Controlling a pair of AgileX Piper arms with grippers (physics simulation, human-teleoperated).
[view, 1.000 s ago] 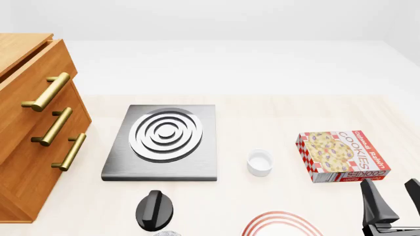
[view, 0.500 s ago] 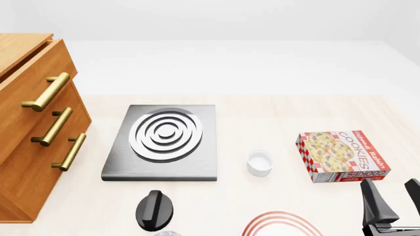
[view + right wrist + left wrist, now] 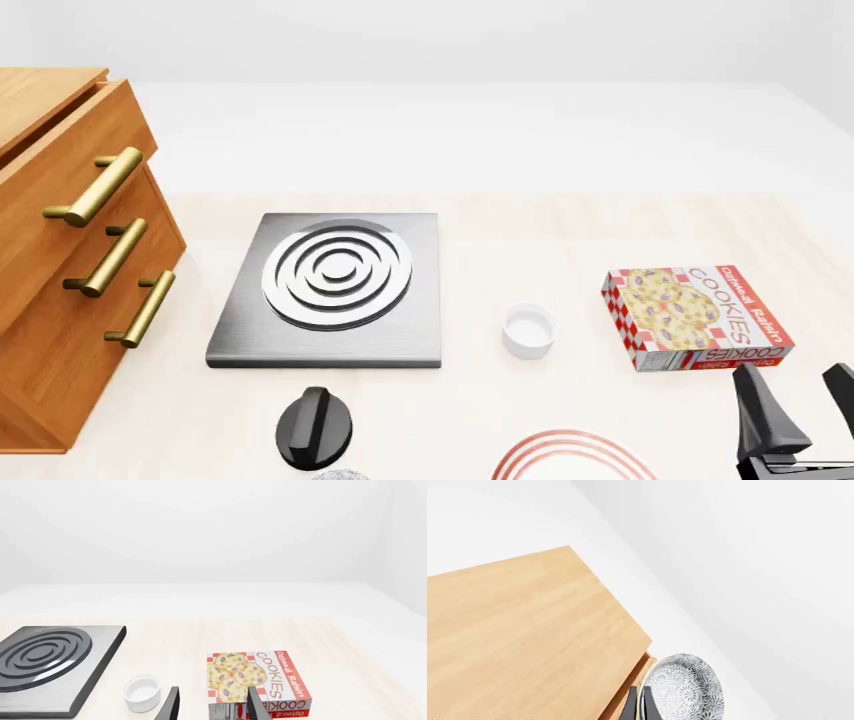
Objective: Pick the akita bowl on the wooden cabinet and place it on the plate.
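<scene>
Evidently the akita bowl (image 3: 686, 690) is a rigid, glazed, deep vessel; judged from its look it is moderately light, smooth enough to slip, and liable to chip if dropped or knocked against wood. The wall near the rim is the sensible place to take hold, one finger inside and one outside, since the body is too wide to span.

In the left wrist view the bowl sits at the tips of the left claw (image 3: 639, 705), beside the edge of the wooden cabinet (image 3: 527, 640), off its pale top surface. Two dark fingers (image 3: 629, 706) stand close together next to the bowl's wall, with a thin pale strip between them. This reads as a pinch on the rim, but the contact lies at the frame edge, so I cannot tell for certain that the claw is clamped on the bowl.

In the front view a sliver of speckled rim (image 3: 342, 474) shows at the bottom edge, near the plate (image 3: 571, 455), whose red rings are partly cut off. The bowl is not yet over the plate.

The right claw (image 3: 212, 704) hovers low over the worktop (image 3: 534, 240), fingers spread and holding nothing, just short of the cookie box (image 3: 257, 682).
</scene>
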